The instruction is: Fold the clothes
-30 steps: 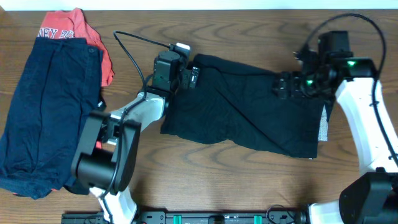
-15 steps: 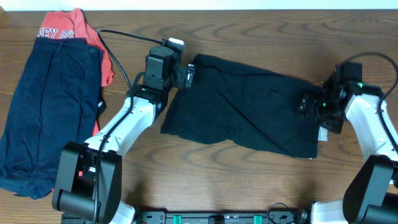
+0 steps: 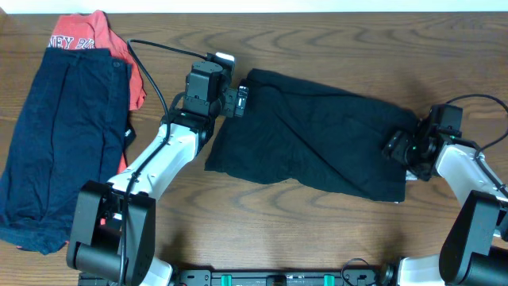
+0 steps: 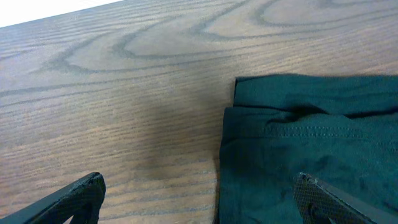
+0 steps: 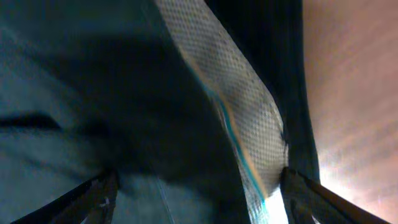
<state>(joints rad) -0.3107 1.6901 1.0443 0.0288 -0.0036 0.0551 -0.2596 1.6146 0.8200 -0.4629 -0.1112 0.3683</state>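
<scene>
Black shorts lie spread flat across the middle of the wooden table. My left gripper is open at their top left corner; in the left wrist view its fingertips straddle the garment's left edge, well above the cloth. My right gripper is partly closed and down on the shorts' right end, close to the waistband. In the right wrist view its fingers spread over dark cloth and a white mesh lining.
A folded navy garment lies at the far left on top of a red printed shirt. A black cable loops from the left arm. The table's far edge meets a white wall.
My right gripper has swung down from the shorts' upper right corner to the right waistband end and dropped low. My left arm shifted slightly, staying at the top left corner.
</scene>
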